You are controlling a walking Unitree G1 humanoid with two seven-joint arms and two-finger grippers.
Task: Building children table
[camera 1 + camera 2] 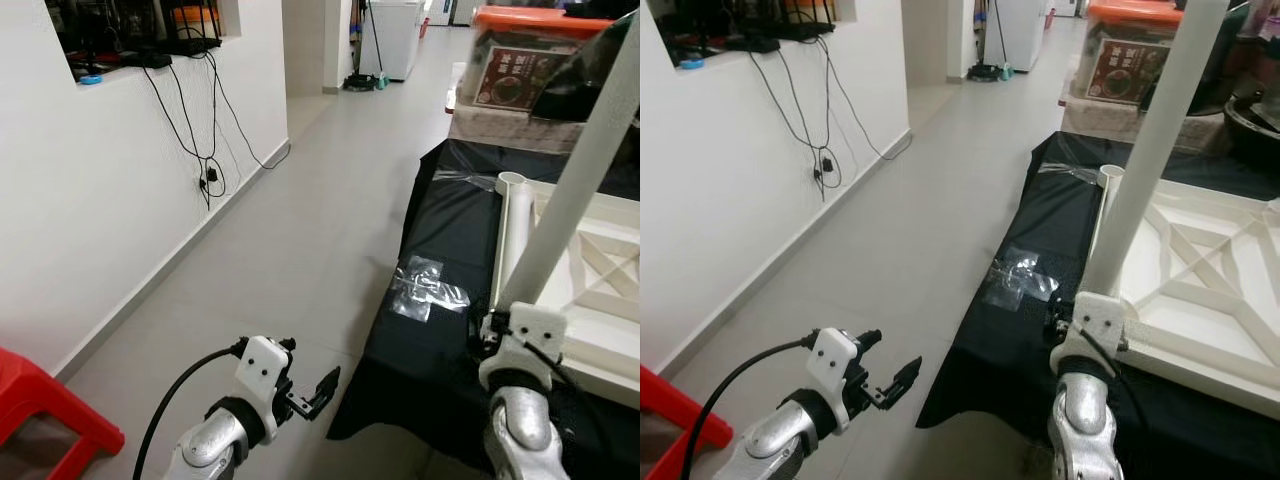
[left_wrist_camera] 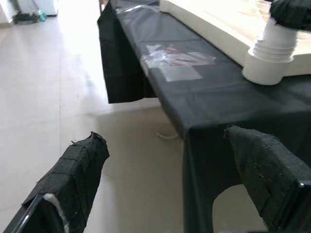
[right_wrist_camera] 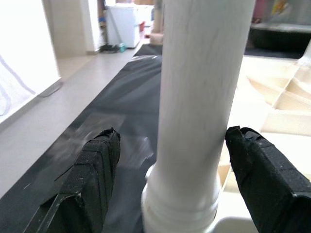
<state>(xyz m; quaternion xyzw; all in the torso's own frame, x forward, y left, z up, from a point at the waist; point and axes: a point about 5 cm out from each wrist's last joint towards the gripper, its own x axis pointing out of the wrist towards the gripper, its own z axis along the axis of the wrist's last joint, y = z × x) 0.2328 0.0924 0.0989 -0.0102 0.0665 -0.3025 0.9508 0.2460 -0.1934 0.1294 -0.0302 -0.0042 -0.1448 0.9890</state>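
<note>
— Where's the right gripper [image 3: 167, 184] now?

— I have it at the near left corner of the upturned white children's table panel [image 1: 1200, 290], which lies on the black-covered tabletop [image 1: 1040, 330]. Its two black fingers [image 3: 92, 179] stand on either side of a white table leg [image 1: 1145, 150], which rises steeply from that corner and leans away to the right. In the right wrist view there's a gap between each pad and the leg, so I read the gripper as spread around the leg, not clenched on it.

— And the leg's base?

— Its ribbed collar sits at the panel's corner. A second white leg [image 1: 512, 235] lies flat along the panel's left edge, open end pointing away from me.

— The left arm?

— The left gripper [image 1: 318, 388] hovers over the grey floor [image 1: 300, 230], off the tabletop's near left corner, released and holding nothing.

— Anything else on the tabletop?

— Strips of clear tape near the left edge, just beside the panel. At the far end stands an orange-lidded storage box [image 1: 525, 65]. A red stool [image 1: 45, 400] sits by the white wall on my left.
</note>
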